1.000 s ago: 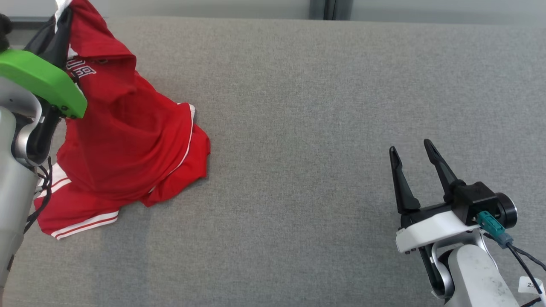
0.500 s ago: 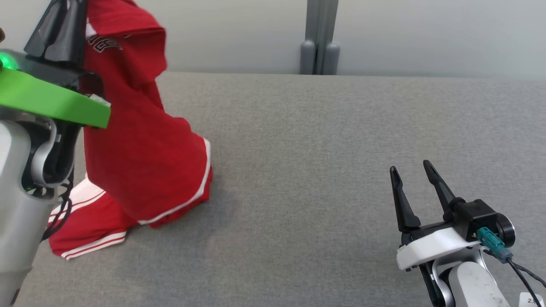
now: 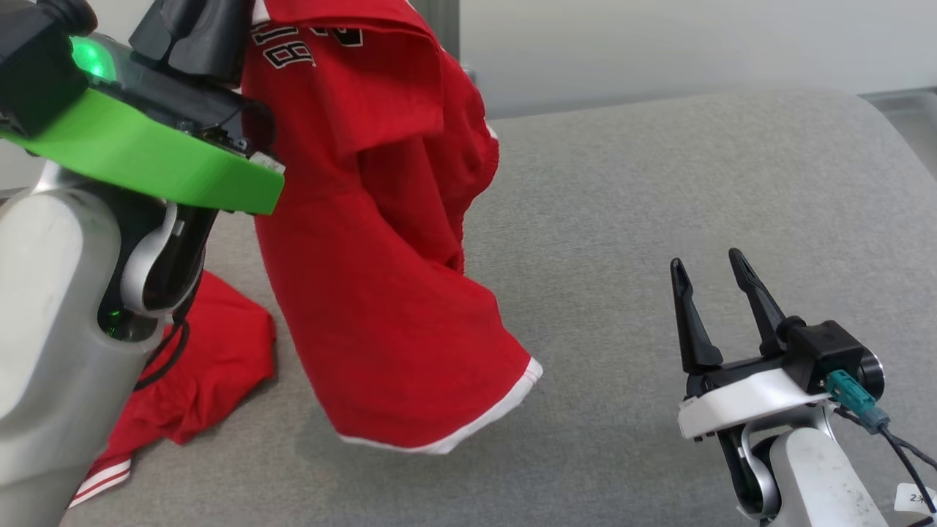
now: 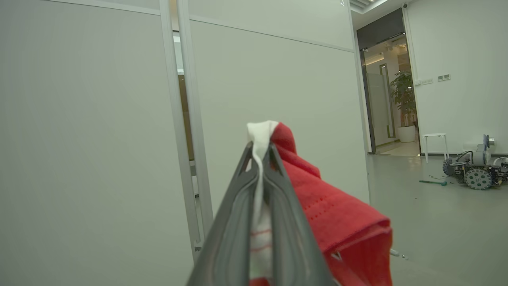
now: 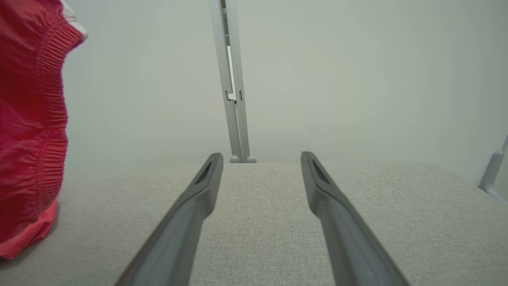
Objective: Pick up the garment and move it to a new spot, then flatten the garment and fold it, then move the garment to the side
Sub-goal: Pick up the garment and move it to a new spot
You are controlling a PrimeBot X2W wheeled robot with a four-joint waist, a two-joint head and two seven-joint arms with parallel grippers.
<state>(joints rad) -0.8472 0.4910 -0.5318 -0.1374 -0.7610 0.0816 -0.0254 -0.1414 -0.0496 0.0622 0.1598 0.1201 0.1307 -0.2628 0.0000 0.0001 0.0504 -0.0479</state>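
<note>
The garment (image 3: 381, 241) is a pair of red shorts with white trim and black lettering. It hangs from high at the upper left of the head view, its lower part trailing on the grey surface (image 3: 659, 183). My left gripper (image 4: 262, 149) is shut on a white-trimmed edge of the garment (image 4: 337, 218), seen close in the left wrist view. In the head view its dark fingers (image 3: 194, 33) rise above the green wrist plate. My right gripper (image 3: 706, 263) stands open at the lower right, with nothing between its fingers. The right wrist view has the garment (image 5: 27, 131) hanging at its left edge, apart from the right gripper (image 5: 262, 157).
The grey padded surface ends at a pale partition wall (image 5: 337, 79) with a grey post (image 5: 232, 79). Its right end curves off at the far right (image 3: 878, 124). Beyond, the left wrist view shows a room with a white stool (image 4: 434, 145) and a small wheeled machine (image 4: 474, 172).
My left gripper has risen and carried the garment up and to the right, so most of it now hangs off the surface. The head camera has shifted. The right gripper stays open but has moved a little.
</note>
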